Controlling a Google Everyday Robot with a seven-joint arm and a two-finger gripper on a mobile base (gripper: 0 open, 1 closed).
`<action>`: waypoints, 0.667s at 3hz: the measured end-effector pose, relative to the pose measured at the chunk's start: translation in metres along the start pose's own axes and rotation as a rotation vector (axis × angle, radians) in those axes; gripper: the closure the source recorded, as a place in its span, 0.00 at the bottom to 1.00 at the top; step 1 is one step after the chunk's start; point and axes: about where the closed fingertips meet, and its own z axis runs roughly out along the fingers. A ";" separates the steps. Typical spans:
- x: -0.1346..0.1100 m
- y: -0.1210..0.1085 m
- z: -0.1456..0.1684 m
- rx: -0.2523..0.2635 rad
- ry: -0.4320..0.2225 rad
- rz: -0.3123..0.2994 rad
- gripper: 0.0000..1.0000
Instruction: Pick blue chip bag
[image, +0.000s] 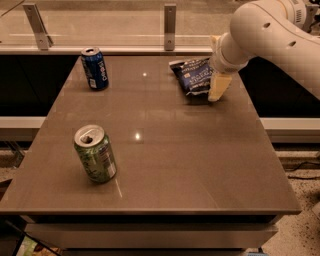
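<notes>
The blue chip bag (193, 76) is a crinkled dark-blue foil bag with white lettering. It lies on the far right part of the brown table (165, 150). My gripper (216, 91) hangs from the white arm (265, 35) and reaches down at the bag's right edge. One pale yellow finger (219, 86) shows against the bag's right side, its tip near the table top. The other finger shows higher up.
An upright blue soda can (95, 68) stands at the far left of the table. A green soda can (95, 153) stands upright at the near left. A glass rail with metal posts (170, 26) runs behind the table.
</notes>
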 end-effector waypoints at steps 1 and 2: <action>-0.001 0.001 0.001 -0.003 -0.001 -0.001 0.18; -0.001 0.002 0.003 -0.005 -0.001 -0.002 0.41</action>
